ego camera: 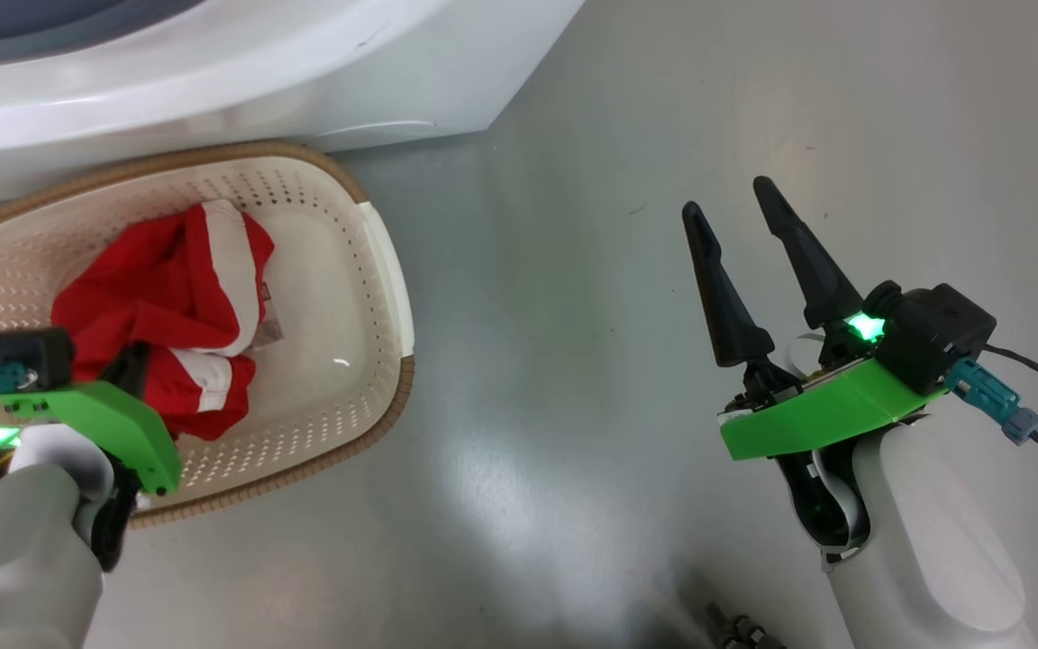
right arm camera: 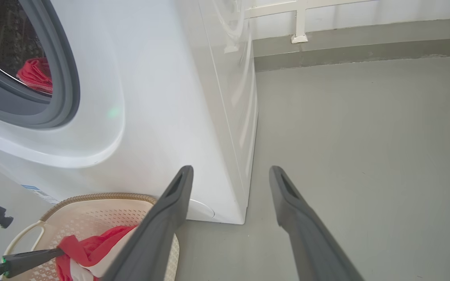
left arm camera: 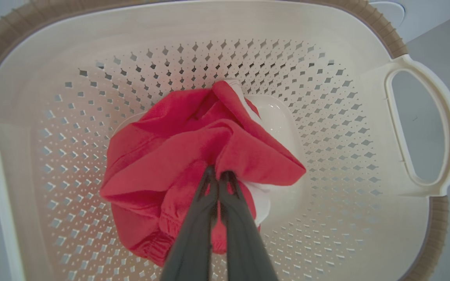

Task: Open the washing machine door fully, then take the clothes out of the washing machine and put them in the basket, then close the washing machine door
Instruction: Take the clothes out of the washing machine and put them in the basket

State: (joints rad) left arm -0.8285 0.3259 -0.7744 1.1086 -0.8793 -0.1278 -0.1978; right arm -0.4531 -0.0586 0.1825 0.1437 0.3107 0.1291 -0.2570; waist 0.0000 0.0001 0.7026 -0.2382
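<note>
left gripper [left arm camera: 219, 175]: fingers pressed together, tips pinching a fold of the clothes [left arm camera: 178, 148], pointing downward. left forearm [ego camera: 14, 559] pale grey at lower left of head view, green wrist mount [ego camera: 113, 424] on it, green LED lit beside it

right gripper [ego camera: 726, 198]: fingers spread apart, nothing between them, pointing up and slightly left in head view. right forearm [ego camera: 924, 532] rises from lower right, same kind of green mount, LED lit, cable leaving the wrist
</note>
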